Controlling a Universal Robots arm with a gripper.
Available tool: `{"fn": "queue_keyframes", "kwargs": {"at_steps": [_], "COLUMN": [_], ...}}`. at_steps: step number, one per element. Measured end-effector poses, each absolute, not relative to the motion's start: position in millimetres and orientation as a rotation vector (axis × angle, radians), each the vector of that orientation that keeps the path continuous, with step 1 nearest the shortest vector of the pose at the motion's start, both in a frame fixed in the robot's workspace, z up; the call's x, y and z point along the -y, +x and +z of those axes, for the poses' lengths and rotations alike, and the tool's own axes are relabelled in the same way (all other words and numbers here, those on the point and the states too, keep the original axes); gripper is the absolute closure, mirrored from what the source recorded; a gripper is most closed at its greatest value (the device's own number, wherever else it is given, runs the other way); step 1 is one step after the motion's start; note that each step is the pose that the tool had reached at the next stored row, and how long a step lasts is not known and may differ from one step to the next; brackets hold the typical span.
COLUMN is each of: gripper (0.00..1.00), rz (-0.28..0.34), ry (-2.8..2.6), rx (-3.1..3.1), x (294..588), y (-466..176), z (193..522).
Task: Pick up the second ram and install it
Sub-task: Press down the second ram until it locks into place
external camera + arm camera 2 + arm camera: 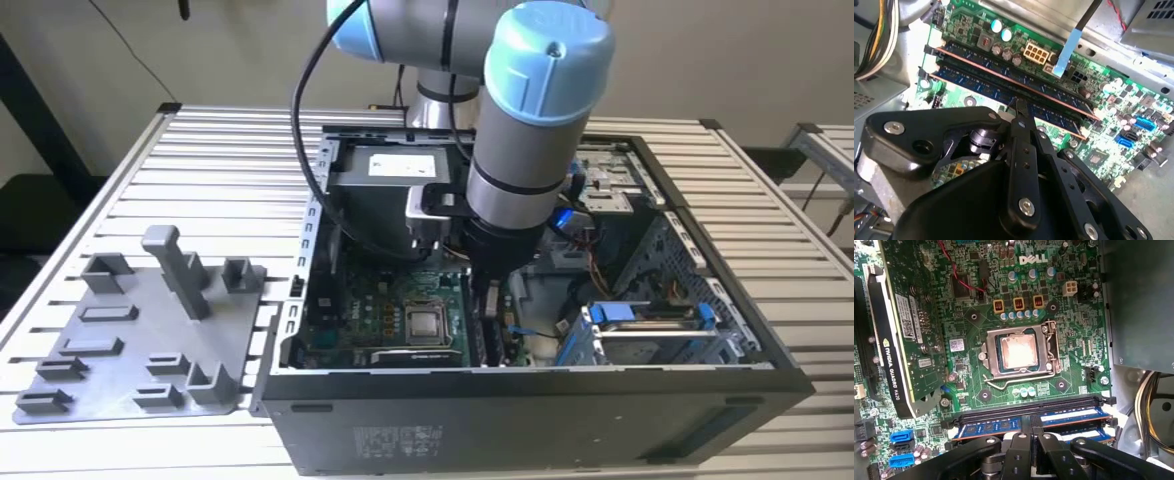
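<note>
Exterior view high above the open computer case (534,400); wrist views (opposite sides) close over its motherboard (1064,355).

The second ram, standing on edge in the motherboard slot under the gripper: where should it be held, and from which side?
Take the second ram by its exposed top edge near the middle, pinching its two flat faces, coming straight down from above the motherboard. It stands upright with another stick close alongside, so only that edge seems free. The gripper is already there.

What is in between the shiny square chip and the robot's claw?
In the first wrist view, an empty black slot and blue memory sticks lie between the processor and the gripper.
</note>
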State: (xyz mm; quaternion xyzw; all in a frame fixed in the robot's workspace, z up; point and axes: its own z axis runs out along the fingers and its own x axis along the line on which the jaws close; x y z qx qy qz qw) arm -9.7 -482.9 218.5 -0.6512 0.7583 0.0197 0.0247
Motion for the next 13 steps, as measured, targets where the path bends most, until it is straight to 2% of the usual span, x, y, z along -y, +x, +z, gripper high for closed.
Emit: {"fn": "queue_keyframes", "kwargs": {"at_steps": [13], "gripper": [0.89], "rz": [0.062], "ry": [-2.014], "rx": [-2.345], "x": [482.8], "y": [-9.7], "z": [269.0]}}
